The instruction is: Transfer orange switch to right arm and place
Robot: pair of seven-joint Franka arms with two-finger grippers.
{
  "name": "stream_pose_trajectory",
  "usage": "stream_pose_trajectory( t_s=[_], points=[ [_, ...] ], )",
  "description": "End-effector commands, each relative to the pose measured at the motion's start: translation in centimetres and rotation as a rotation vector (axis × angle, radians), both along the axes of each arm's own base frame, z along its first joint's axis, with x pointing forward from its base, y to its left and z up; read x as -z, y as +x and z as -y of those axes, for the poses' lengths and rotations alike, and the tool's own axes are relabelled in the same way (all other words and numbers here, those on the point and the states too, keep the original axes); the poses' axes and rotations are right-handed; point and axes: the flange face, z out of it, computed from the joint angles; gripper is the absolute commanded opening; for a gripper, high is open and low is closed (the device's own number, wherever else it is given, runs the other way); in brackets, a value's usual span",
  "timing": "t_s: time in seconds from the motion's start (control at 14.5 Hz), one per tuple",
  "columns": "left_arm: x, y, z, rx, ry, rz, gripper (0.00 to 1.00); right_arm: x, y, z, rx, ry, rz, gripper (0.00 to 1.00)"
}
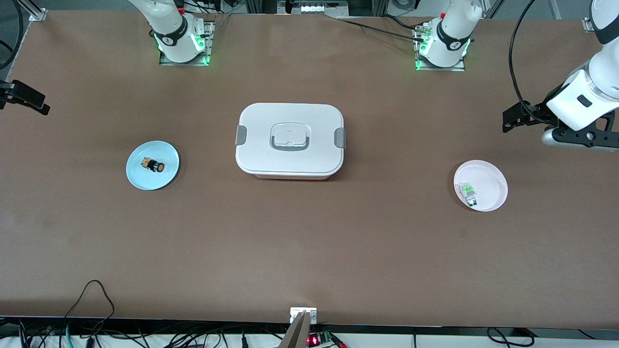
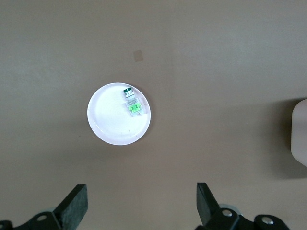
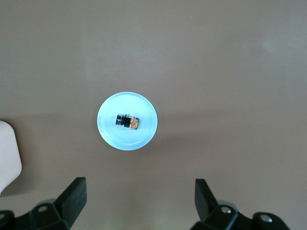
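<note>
The orange switch [image 1: 154,165], a small black stub with an orange end, lies on its side on a light blue plate [image 1: 138,180] toward the right arm's end of the table. The right wrist view looks straight down on the switch [image 3: 127,121] and its plate [image 3: 108,132]. My right gripper [image 3: 140,188] hangs open and empty high over the table beside that plate; in the front view the right gripper [image 1: 24,96] shows only partly at the edge. My left gripper [image 1: 521,118] is open and empty too, up over the left arm's end.
A white lidded box [image 1: 261,162] with grey clips sits mid-table. A pink plate [image 1: 494,176] at the left arm's end holds a clear-and-green part [image 1: 468,192]. The left wrist view shows that plate [image 2: 108,127] and part [image 2: 131,103] below the left gripper [image 2: 142,192].
</note>
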Motion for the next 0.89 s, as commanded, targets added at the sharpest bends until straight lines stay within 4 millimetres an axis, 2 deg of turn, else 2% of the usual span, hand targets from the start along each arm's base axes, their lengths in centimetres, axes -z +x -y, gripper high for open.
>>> stream_pose_trajectory(
  t_s=[0.0, 0.83],
  points=[
    [-0.65, 0.17, -0.05, 0.001, 0.043, -0.001, 1.00, -1.12, -0.68, -0.26, -0.006, 0.014, 0.011, 1.00],
    [-0.74, 0.14, -0.14, 0.004, 0.043, 0.000, 1.00, -1.44, -1.04, -0.82, -0.014, 0.012, -0.020, 1.00]
  ],
)
